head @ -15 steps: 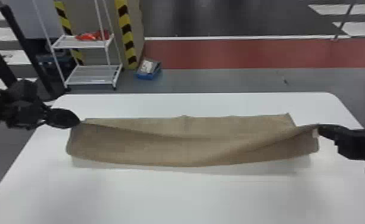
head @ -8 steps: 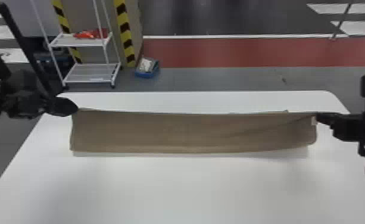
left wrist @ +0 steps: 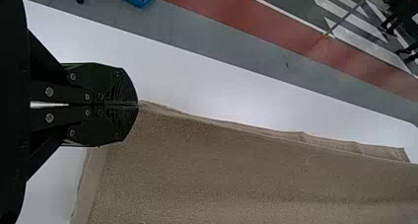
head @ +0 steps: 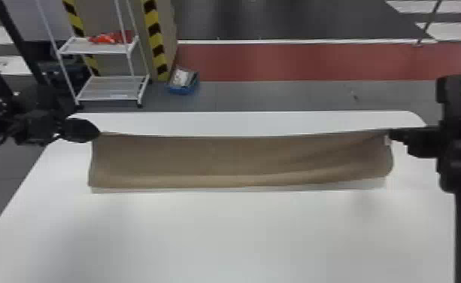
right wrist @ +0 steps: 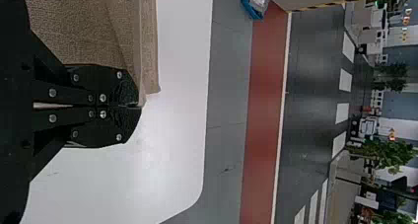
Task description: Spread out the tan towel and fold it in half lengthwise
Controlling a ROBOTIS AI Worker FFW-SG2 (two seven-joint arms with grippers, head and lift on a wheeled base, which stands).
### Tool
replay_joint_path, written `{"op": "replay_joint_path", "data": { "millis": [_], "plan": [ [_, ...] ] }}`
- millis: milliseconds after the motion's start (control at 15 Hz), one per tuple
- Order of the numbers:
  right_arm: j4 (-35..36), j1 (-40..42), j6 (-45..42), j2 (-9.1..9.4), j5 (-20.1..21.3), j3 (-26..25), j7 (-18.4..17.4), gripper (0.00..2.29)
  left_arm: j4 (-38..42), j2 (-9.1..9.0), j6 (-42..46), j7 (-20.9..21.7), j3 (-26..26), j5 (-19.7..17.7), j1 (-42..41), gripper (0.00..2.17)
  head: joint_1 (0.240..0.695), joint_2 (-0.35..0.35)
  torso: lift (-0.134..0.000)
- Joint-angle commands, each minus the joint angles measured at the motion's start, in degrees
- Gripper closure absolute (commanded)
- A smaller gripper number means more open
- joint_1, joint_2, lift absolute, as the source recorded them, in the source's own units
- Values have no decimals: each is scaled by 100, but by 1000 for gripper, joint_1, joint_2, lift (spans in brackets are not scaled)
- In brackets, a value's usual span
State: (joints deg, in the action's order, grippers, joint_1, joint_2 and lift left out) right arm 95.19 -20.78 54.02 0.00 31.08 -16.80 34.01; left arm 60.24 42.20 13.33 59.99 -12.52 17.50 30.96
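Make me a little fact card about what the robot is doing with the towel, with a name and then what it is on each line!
tan towel: stretched between both tools, top edge held
left tool: shut on one towel corner
right tool: shut on another corner, at the other end
table: white, under the towel
floor behind: blue bin, white shelf rack
on the rack: something red

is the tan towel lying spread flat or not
Not flat: the tan towel is stretched between the left gripper and right gripper, a second layer showing past its held edge.
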Motion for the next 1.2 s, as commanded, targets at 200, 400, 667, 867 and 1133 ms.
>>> {"op": "replay_joint_path", "data": {
  "millis": [200, 400, 667, 867, 1133],
  "plan": [
    [-756, -515, -150, 5, 399, 134, 0, 1656, -73, 8, -10, -66, -31, 17, -20, 1150, 668, 34, -123],
    [-1063, -717, -203, 5, 540, 151, 27, 1656, -82, 8, -10, -137, -31, 8, -73, 1150, 666, 37, -123],
    [-1362, -805, -308, 5, 768, 222, 53, 1656, -82, -18, -10, -260, -31, 17, -108, 1150, 668, 38, -123],
    [-1652, -928, -467, 5, 970, 265, 0, 1656, -73, -18, -10, -348, -31, 8, -161, 1150, 671, 38, -123],
    [-1898, -981, -607, 5, 1111, 327, -114, 1656, -73, -45, -28, -532, -31, -9, -213, 1150, 675, 38, -123]
  ]
}}
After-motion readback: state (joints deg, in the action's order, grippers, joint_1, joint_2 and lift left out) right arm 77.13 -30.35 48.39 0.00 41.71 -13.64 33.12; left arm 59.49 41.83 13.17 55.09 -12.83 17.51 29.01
